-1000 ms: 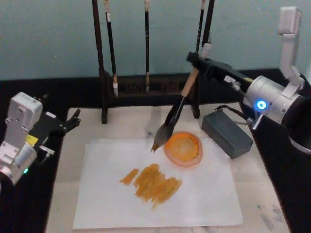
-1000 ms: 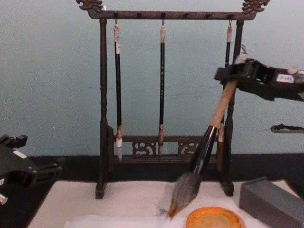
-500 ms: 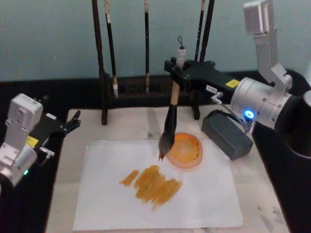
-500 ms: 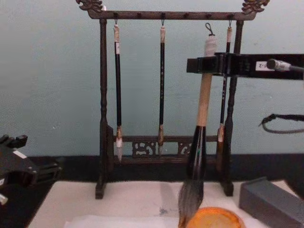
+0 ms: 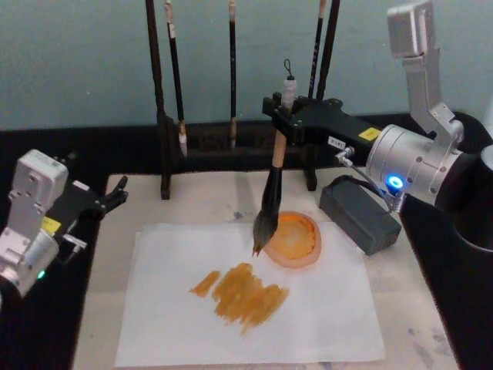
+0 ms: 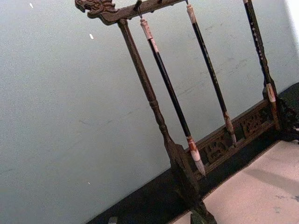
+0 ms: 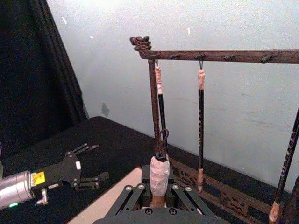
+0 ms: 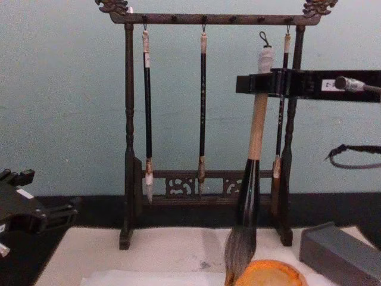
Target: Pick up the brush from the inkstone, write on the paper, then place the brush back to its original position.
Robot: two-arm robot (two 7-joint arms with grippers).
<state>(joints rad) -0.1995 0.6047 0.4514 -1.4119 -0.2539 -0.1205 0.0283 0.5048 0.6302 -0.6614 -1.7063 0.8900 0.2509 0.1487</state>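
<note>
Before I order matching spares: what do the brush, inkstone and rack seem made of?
The brush: matte tan wood or bamboo handle, black lower section, soft grey hair bristles. The inkstone: amber, slightly translucent-looking dish, perhaps resin or glazed ceramic. The rack: dark carved wood, slight sheen.

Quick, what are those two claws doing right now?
Left gripper: open, holding nothing.
Right gripper: closed on the thick tan-handled calligraphy brush with grey bristles, held upright.

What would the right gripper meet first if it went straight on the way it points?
Likely the rack's left post, straight ahead in the wrist view of the right gripper, which holds the brush; depth is unclear.
</note>
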